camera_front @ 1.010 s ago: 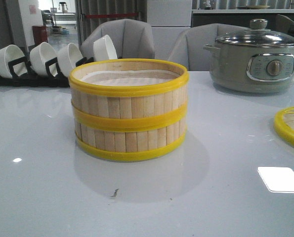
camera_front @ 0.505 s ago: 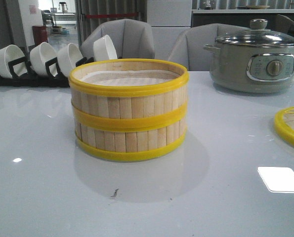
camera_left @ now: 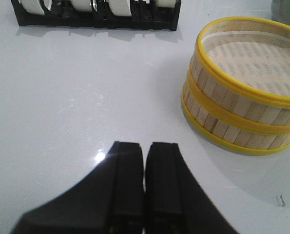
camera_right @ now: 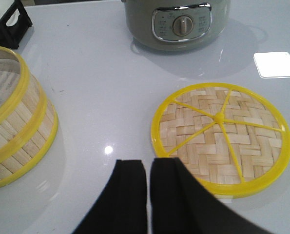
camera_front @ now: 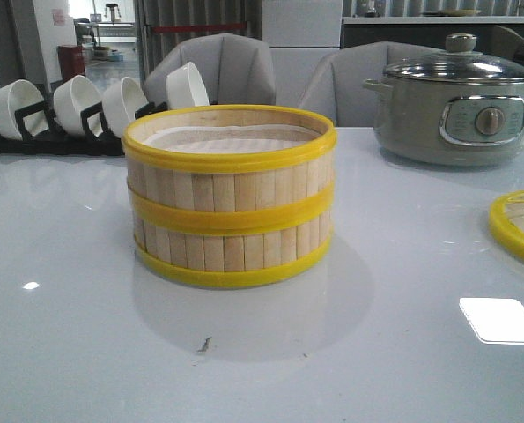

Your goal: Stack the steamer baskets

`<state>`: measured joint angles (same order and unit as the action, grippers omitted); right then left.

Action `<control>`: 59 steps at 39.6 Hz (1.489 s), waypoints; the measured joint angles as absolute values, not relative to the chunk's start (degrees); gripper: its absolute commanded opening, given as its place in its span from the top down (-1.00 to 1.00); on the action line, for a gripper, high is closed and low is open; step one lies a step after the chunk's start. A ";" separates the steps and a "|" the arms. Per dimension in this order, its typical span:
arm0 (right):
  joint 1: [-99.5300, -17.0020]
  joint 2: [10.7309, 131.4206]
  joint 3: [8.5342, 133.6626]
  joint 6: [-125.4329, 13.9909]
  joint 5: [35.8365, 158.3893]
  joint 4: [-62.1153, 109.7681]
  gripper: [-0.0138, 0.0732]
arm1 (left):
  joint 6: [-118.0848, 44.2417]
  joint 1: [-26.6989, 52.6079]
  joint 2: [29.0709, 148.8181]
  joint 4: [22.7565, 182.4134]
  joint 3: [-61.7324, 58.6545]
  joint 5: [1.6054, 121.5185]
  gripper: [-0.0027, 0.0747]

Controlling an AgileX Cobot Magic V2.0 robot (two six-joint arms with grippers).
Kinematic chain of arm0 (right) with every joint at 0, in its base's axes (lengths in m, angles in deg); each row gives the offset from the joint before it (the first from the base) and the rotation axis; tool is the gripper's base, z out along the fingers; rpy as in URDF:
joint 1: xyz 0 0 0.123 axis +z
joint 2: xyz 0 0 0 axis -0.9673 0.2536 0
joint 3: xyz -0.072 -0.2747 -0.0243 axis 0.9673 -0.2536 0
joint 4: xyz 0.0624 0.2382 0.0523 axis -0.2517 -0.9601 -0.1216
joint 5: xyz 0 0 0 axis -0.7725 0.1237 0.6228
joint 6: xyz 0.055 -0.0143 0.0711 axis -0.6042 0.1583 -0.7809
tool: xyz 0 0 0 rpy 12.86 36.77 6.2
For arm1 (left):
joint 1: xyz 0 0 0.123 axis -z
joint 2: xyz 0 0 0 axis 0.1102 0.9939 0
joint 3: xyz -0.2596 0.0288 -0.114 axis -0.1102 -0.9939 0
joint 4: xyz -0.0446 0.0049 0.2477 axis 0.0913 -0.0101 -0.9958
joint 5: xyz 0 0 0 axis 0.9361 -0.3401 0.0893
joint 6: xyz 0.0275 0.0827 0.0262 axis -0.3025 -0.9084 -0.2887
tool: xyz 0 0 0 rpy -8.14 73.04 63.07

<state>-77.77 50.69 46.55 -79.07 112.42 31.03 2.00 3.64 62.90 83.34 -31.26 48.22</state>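
Nothing has moved: baskets [camera_front: 230,196] sit stacked, apart from both clenched, empty claws, left [camera_left: 145,156] and right [camera_right: 148,170]; lid [camera_right: 222,139] just beyond right. Stacking looks finished.

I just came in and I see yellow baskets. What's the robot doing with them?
Right now nothing is being held. The two steamer baskets already sit stacked, one on top of the other, on the white table. The left pincer and the right pincer are both shut and apart from the stack. The woven lid lies flat beside it, near the grey-green pot.
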 measured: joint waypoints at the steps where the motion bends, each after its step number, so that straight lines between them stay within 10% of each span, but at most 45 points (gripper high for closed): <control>1: -77.66 50.69 46.55 -79.07 112.42 31.03 -0.25 | 2.00 3.64 62.90 83.34 -31.26 48.22 0.71; 19: -77.88 54.60 46.55 -79.07 112.18 31.03 -0.22 | 2.02 3.64 62.90 83.34 -31.26 48.31 0.71; 59: -88.55 107.46 79.12 -79.07 118.66 35.06 -0.22 | 2.12 3.64 62.90 83.34 -31.26 48.31 0.71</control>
